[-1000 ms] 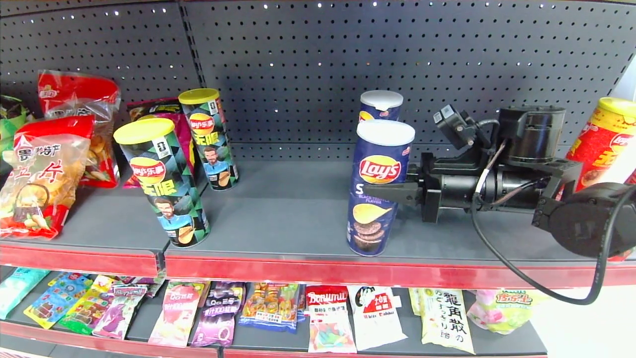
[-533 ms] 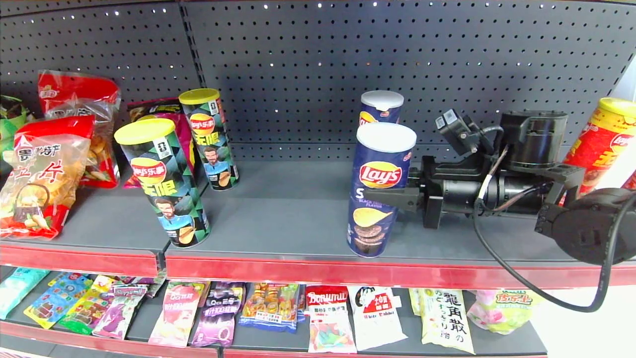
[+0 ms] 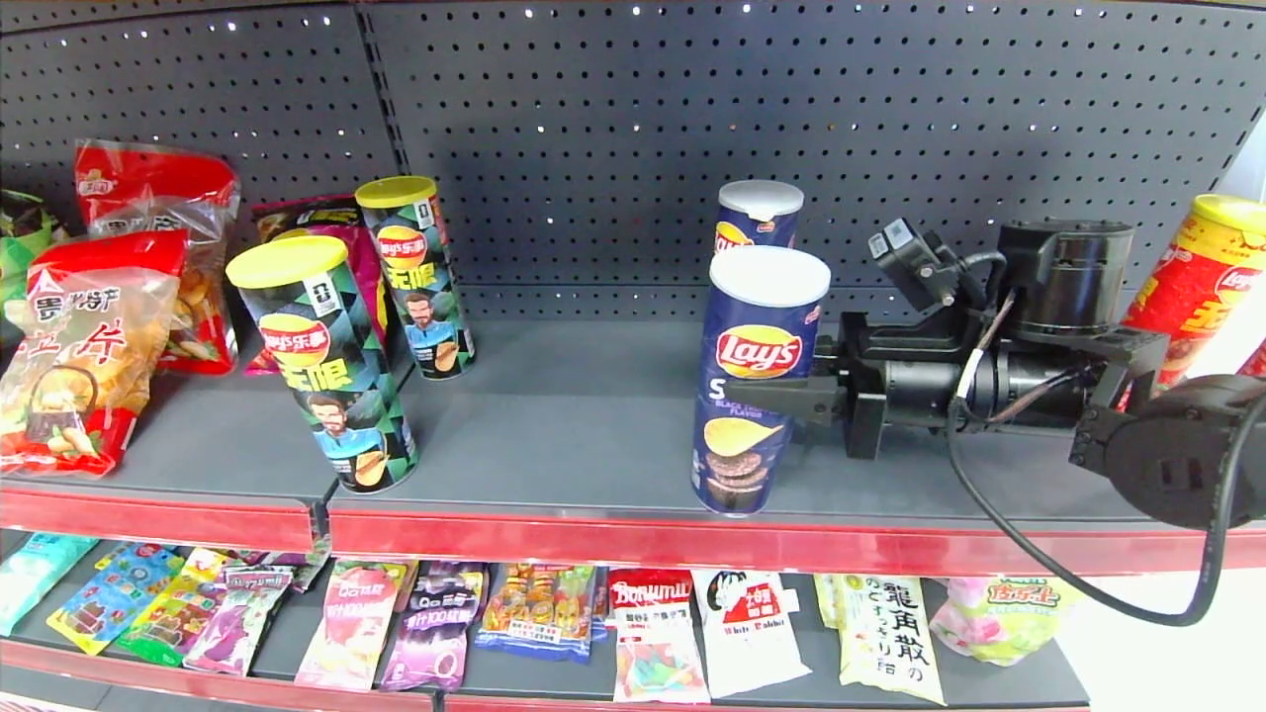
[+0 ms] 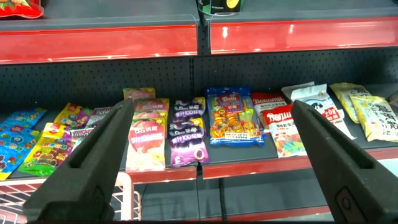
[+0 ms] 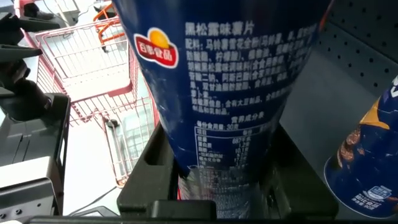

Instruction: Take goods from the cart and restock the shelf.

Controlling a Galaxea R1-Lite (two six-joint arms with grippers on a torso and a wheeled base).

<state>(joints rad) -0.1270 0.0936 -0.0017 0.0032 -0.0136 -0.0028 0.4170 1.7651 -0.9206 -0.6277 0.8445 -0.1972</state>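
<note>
A tall blue chip can [image 3: 759, 326] with a white lid stands upright near the front of the grey upper shelf [image 3: 584, 415]. My right gripper [image 3: 773, 392] comes in from the right and is starting to open around the can at mid-height. In the right wrist view the can [image 5: 230, 93] sits between the fingers of the right gripper [image 5: 227, 171]. A second blue can [image 3: 758, 212] stands behind it, by the pegboard. My left gripper [image 4: 211, 168] is open and holds nothing, low down in front of the lower shelf [image 4: 249, 167].
Two green cans with yellow lids [image 3: 326, 366] [image 3: 413, 277] and red snack bags [image 3: 89, 346] stand further left. A red-yellow can [image 3: 1202, 287] is at the far right. Flat snack bags [image 3: 653, 633] line the lower shelf. The wire cart [image 5: 93, 56] is by my left arm.
My right gripper and the blue can have dropped slightly and shifted a little to the right. Nothing else on the shelf has moved.
</note>
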